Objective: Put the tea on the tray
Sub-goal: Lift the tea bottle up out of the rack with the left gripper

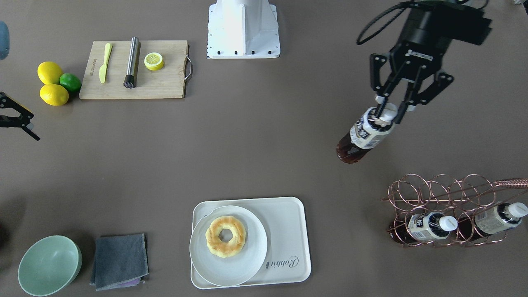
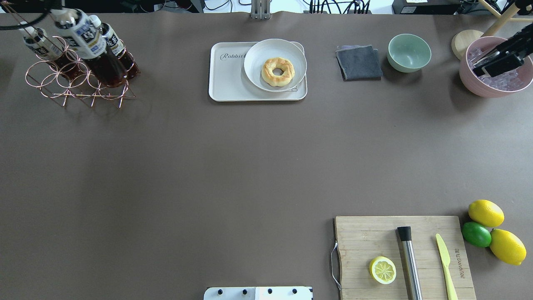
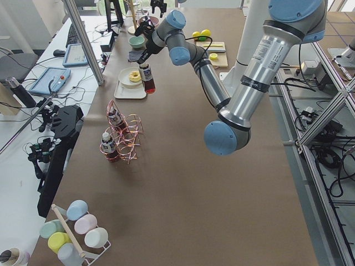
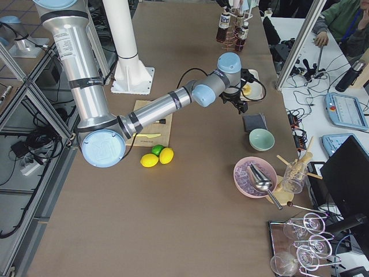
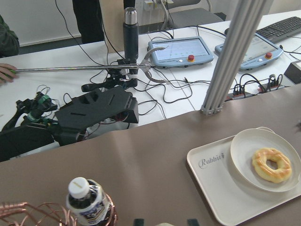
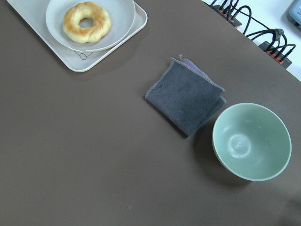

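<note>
As left gripper (image 1: 387, 113) seemingly grips it, clear plastic tea (image 1: 365, 134) tilts.

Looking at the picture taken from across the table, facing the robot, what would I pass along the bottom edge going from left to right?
green bowl → grey cloth → tray → copper wire rack

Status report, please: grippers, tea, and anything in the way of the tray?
Left gripper shut on tea at cap; aloft, tilted, away from rack. Right gripper empty, looks open. Plate with doughnut covers much of the tray; Rabbit side bare.
</note>
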